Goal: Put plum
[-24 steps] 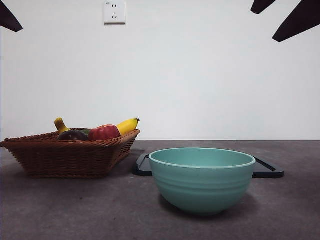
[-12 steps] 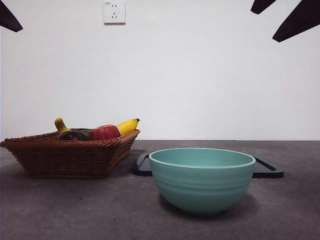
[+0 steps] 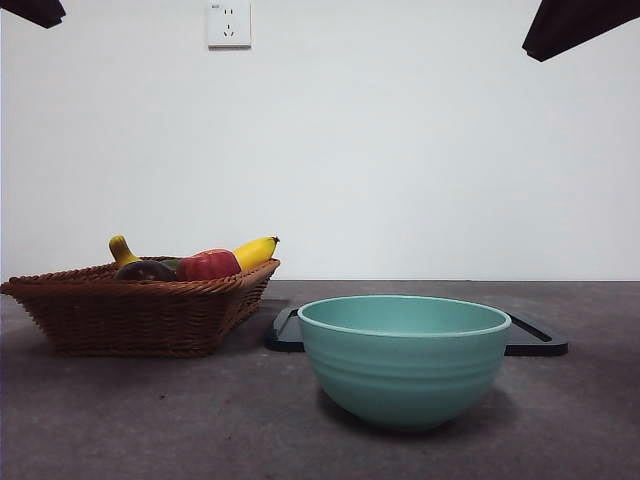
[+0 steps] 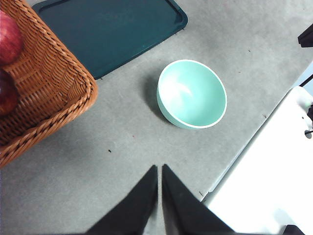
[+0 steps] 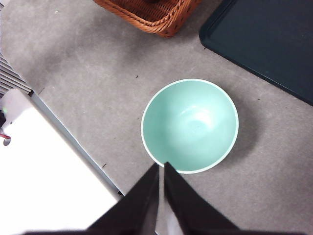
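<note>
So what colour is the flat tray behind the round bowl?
Dark teal flat tray, clearest in the left wrist view.

Plum [image 3: 146,270]: small, round, very dark purple-maroon, nearly black, smooth skin. Lying in the wicker basket [image 3: 130,315], only its top showing above the rim from the front. Just beside the red apple [image 3: 208,265], in front of the yellow gourd's neck [image 3: 122,250]. Dark red curve [image 4: 6,95] at the left wrist view's edge, apparently the same fruit.

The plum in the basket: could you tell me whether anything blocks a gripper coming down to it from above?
Nothing visible covers the plum from above. It lies in the basket, with the apple close beside it and a yellow fruit behind, which may crowd the jaws. Both grippers wait high up, shut.
</note>
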Tool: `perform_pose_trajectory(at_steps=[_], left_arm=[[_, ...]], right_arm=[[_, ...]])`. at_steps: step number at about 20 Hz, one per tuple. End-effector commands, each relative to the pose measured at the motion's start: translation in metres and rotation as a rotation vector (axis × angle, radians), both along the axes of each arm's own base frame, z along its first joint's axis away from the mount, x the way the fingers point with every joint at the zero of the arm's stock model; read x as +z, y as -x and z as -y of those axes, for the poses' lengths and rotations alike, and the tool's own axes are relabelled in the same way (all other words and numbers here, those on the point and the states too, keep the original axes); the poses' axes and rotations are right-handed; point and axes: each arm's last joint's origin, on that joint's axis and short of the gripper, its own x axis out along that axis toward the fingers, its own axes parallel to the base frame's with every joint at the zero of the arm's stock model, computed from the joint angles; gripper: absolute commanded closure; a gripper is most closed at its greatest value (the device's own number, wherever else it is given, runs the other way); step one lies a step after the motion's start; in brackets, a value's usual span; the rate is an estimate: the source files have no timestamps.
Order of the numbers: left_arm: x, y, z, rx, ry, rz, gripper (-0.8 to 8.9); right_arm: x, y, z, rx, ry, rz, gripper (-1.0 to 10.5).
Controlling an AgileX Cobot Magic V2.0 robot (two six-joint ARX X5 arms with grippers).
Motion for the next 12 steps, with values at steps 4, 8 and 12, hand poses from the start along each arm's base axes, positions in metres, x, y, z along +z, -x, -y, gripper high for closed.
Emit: perform_pose_trajectory(at_steps=[4, 8, 12], left_arm=[[0.003, -0.001, 0.001, -0.01, 0.003, 0.01, 8.02], [0.003, -0.001, 0.001, -0.01, 0.003, 0.01, 8.03], [0.018, 0.01, -0.007, -0.04, 0.008, 0.222, 8.03]], right_arm=[[0.004, -0.001, -0.002, 0.015, -0.005, 0.016, 9.4], [0.004, -0.001, -0.002, 0.015, -0.005, 0.016, 9.4], [0.004, -0.001, -0.002, 0.015, -0.005, 0.016, 9.4]])
